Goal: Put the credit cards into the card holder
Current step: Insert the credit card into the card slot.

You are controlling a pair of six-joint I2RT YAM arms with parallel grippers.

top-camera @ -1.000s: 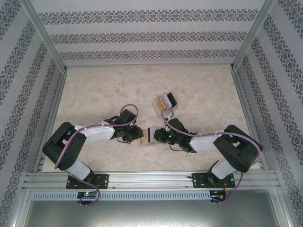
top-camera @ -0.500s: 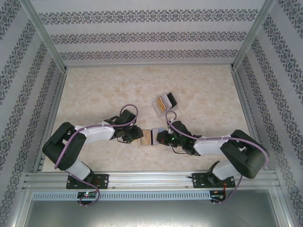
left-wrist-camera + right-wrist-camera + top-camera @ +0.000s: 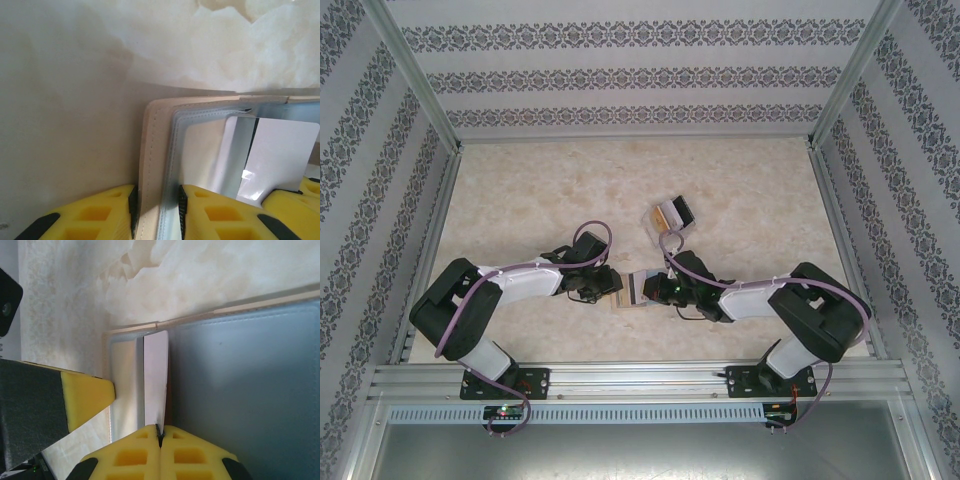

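White card (image 3: 155, 380) pinched in right gripper (image 3: 160, 431), standing within open card holder (image 3: 240, 380).

The right arm's elbow (image 3: 817, 320), which had swung outward to the right and toward the near edge half a second ago, is back close to where it stood a second ago. With it the right tool (image 3: 650, 289) has slid slightly leftward again over the open card holder (image 3: 634, 292), the white credit card (image 3: 155, 385) pinched in it coming along. The purple cable loop (image 3: 670, 243) above that wrist has shifted back left and a little farther up the surface (image 3: 520, 200).
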